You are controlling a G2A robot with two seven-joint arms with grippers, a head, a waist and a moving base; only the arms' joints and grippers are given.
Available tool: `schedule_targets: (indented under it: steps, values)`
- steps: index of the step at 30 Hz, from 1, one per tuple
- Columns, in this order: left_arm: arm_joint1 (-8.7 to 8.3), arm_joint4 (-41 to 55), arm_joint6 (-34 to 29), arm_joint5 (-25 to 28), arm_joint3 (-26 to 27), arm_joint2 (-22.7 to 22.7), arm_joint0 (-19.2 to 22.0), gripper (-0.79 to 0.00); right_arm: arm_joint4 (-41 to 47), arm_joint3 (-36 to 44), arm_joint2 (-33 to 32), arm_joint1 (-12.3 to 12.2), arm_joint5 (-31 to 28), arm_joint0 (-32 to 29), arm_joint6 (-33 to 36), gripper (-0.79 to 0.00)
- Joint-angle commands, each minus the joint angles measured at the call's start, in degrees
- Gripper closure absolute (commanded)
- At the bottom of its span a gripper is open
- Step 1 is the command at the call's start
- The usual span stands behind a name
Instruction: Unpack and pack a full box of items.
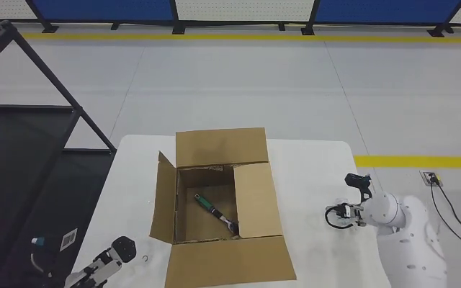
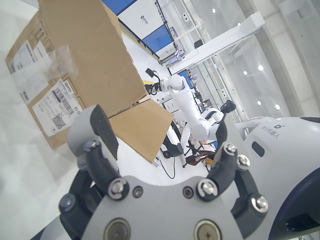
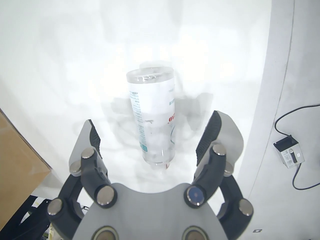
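While your right gripper (image 3: pixel 153 119) hovers, jaws spread, over the clear plastic bottle (image 3: pixel 151 101) lying on the table (image 1: pixel 310 173) right of the cardboard box (image 1: pixel 221 147), beware: close off-centre and its round body could roll or squirt free; your left gripper (image 2: pixel 160 114), jaws spread and empty, sits left of the box, a wrench (image 1: pixel 215 213) inside it
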State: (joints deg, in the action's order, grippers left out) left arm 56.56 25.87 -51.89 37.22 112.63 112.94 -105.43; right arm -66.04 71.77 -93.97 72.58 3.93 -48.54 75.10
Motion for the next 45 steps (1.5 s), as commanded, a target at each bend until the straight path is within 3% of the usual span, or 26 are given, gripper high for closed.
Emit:
schedule_targets:
  steps: [1,4,9,15,27,37,45]
  values:
    - [0.02,-0.01,-0.05,0.15,0.05,0.04,-0.08,-0.785,0.16,-0.39,0.23,-0.09,0.07,0.08,-0.08,-0.225]
    - [0.03,0.04,-0.10,0.21,0.05,0.08,-0.14,-0.785,0.26,-0.75,0.64,-0.23,0.39,0.23,-0.29,0.000]
    - [0.06,-0.02,-0.02,0.25,-0.01,0.21,-0.25,-0.785,1.97,2.21,0.94,-0.40,0.10,-0.40,-1.50,0.000]
    - [0.12,0.41,0.25,0.79,-0.50,0.72,-0.36,-0.785,5.14,12.20,2.59,-0.34,0.05,-1.79,-1.91,0.000]
    - [0.14,2.30,-0.61,1.75,-3.15,0.42,0.36,-0.785,11.49,28.55,12.68,0.68,2.00,1.90,-3.12,0.000]
    - [0.40,3.60,2.29,2.42,-6.65,2.85,-0.21,-0.785,20.41,30.22,28.91,2.86,-2.49,10.75,-3.91,0.000]
    - [0.64,1.59,4.69,2.38,-6.93,3.51,0.05,-0.785,22.46,23.56,42.35,5.40,-3.17,18.04,-3.00,0.000]
